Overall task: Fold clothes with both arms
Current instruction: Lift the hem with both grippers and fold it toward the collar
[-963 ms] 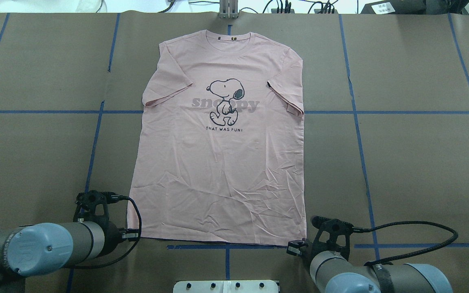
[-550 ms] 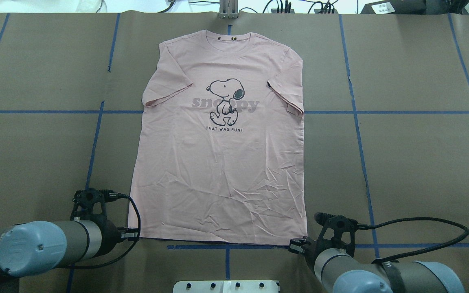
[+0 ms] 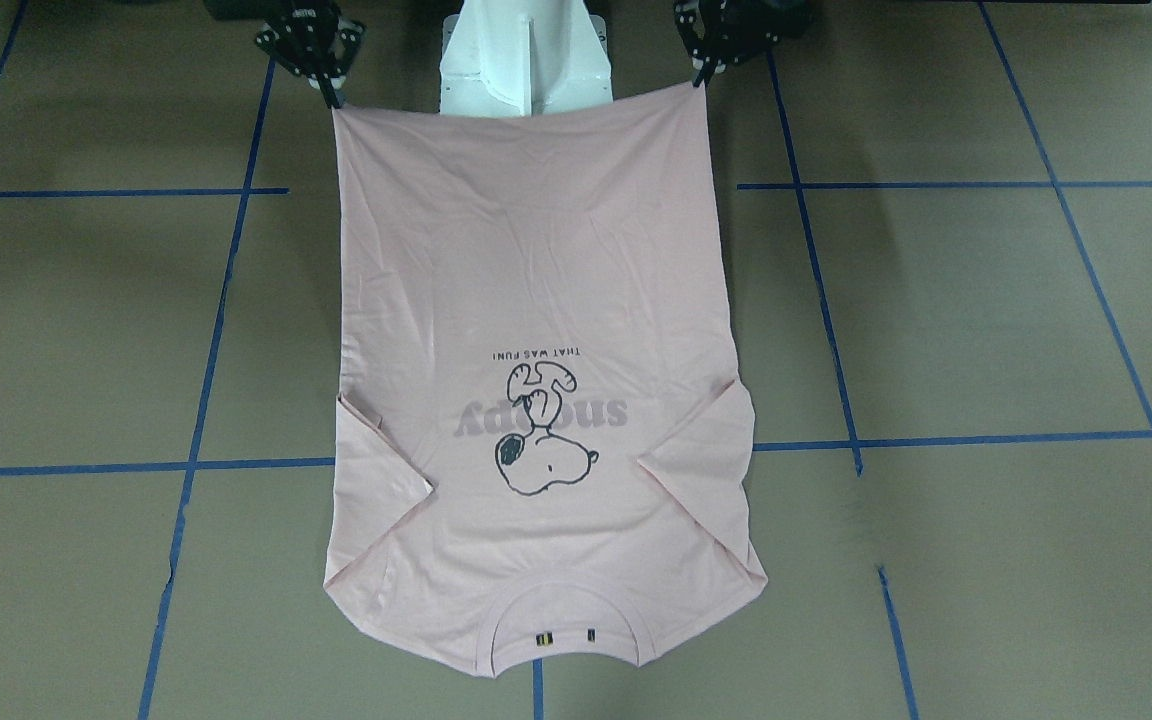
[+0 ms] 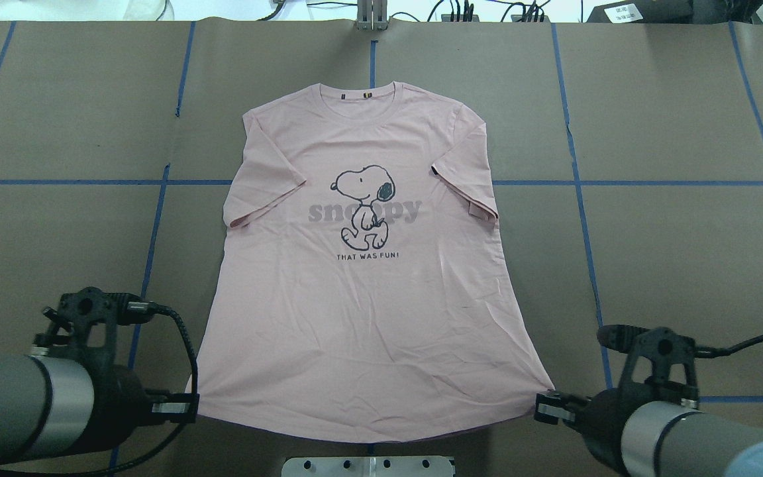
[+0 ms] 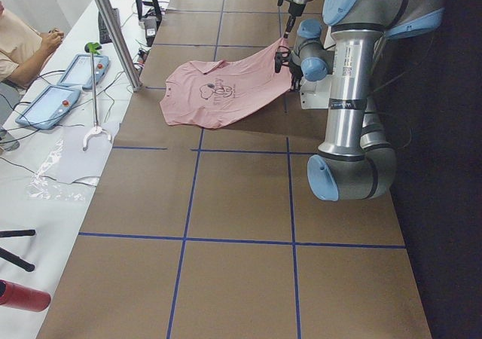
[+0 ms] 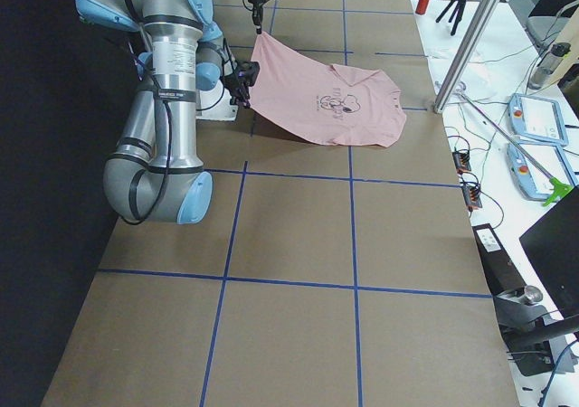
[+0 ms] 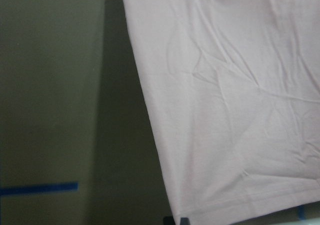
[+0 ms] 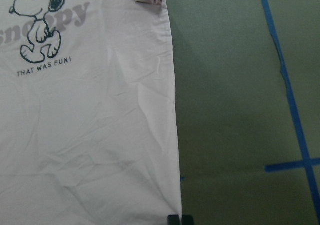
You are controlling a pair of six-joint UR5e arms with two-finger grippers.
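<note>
While the collar point(image 4: 357, 96) end of the shirt point(image 4: 368, 298) lies flat on the table point(image 4: 673, 265), the hem end is held off the surface, stretched between the two grippers.

Left gripper point(image 4: 186, 405): jaws clamped on the hem corner on the robot's left. The left wrist view shows that corner running down to the fingertips point(image 7: 171, 221) at the bottom edge of the picture, with shadowed table beneath the cloth.

Right gripper point(image 4: 540, 407): jaws clamped on the opposite hem corner. The right wrist view shows the side seam ending at the fingertips point(image 8: 173, 220).

Shirt position: centred on the table, print point(image 4: 363, 205) facing up, collar pointing away from the robot. Both side views show the fabric sloping upward from the collar end to the grippers. In the front-facing view the hem runs nearly straight between the left gripper point(image 3: 701, 75) and the right gripper point(image 3: 331, 95), dipping slightly at mid-span in front of the white pedestal point(image 3: 526, 50). The hem end spreads wider than the shoulders in the overhead view.

Sleeves: both lie close against the body. The one on the robot's right point(image 4: 471, 179) is folded inward along its outer edge.

Fabric condition: light creasing across the lower half.

A blue tape line point(image 4: 620, 182) passes under the shirt at sleeve level.
</note>
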